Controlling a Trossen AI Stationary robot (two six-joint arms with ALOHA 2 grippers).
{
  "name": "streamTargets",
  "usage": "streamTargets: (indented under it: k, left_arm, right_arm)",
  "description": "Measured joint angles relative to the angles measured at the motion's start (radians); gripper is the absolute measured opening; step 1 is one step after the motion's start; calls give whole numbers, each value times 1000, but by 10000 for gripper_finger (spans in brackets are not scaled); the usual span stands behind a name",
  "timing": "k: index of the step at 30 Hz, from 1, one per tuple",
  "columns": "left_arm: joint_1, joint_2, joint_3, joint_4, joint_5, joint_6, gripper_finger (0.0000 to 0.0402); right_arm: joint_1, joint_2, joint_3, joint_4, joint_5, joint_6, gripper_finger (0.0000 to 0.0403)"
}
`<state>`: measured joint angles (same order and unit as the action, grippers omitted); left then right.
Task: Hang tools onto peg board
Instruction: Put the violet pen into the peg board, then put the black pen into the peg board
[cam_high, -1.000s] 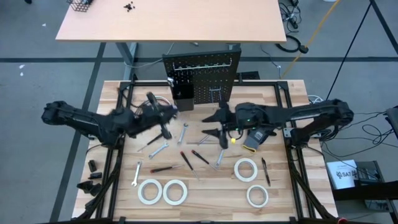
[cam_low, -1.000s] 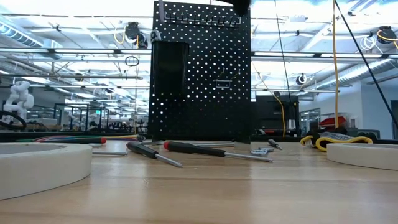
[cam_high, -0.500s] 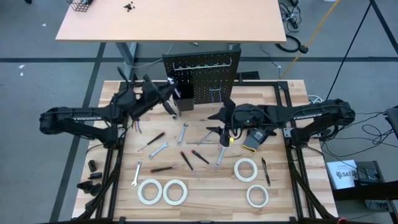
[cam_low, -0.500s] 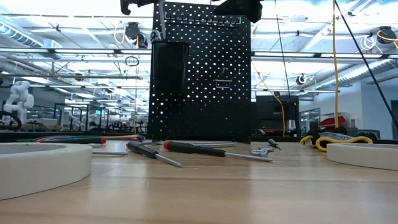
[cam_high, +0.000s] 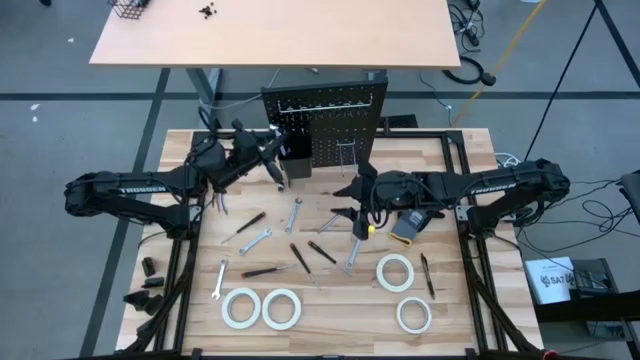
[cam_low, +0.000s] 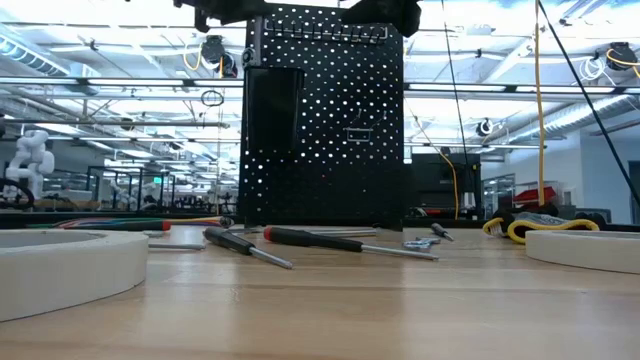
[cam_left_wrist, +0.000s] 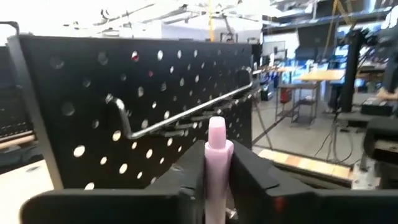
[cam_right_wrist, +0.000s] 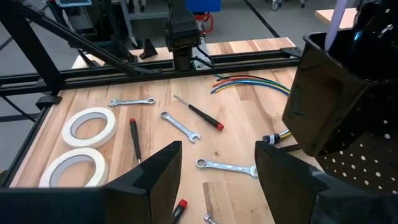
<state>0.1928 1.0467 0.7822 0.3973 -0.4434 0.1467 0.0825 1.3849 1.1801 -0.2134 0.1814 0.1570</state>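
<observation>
Risk: our left hand, by the peg board at twelve o'clock on the worktop, pinches a pink tool at the bin; released off-centre, it could topple out. Right hand gapes empty

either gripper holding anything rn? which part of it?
Left gripper, up at the black perforated peg board above its small black bin, pinches a pale pink stick-shaped tool along its shaft; the tip pokes out. Right gripper is open, holding nothing.
</observation>
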Motion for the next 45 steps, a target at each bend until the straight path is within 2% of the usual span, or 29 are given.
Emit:
streamTargets:
  k: [5, 11, 18, 23, 27, 30, 33, 36, 40, 45]
  left_arm:
    - [0, 0, 0, 4, -26, 0, 119]
    - [-7, -32, 0, 3, -133, -1, 135]
    - [-88, -192, 0, -11, -132, -10, 137]
    - [-174, -294, 0, -234, -33, -133, 137]
    - [-224, -306, 0, -480, 140, -316, 137]
    - [-275, -272, -31, -575, 245, -403, 137]
    - [-343, -245, -102, -537, 279, -451, 137]
    - [-401, -222, -183, -452, 275, -504, 137]
    - [-456, -189, -274, -322, 229, -587, 136]
    - [-489, -138, -310, -219, 176, -612, 136]
  right_arm:
    - [5, 0, 0, 0, 0, 15, 196]
    - [11, 0, 0, -10, 0, 35, 196]
    - [11, -1, 0, -232, 0, 216, 196]
    - [11, -1, -1, -401, 0, 445, 196]
    - [25, -1, -45, -386, -1, 606, 196]
    - [32, -1, -103, -300, -4, 666, 196]
    - [31, -1, -172, -146, -7, 598, 196]
    - [52, 24, -231, 34, -46, 325, 196]
    - [66, 92, -239, 101, -55, 30, 196]
    - [35, 214, -240, 154, -84, -146, 196]
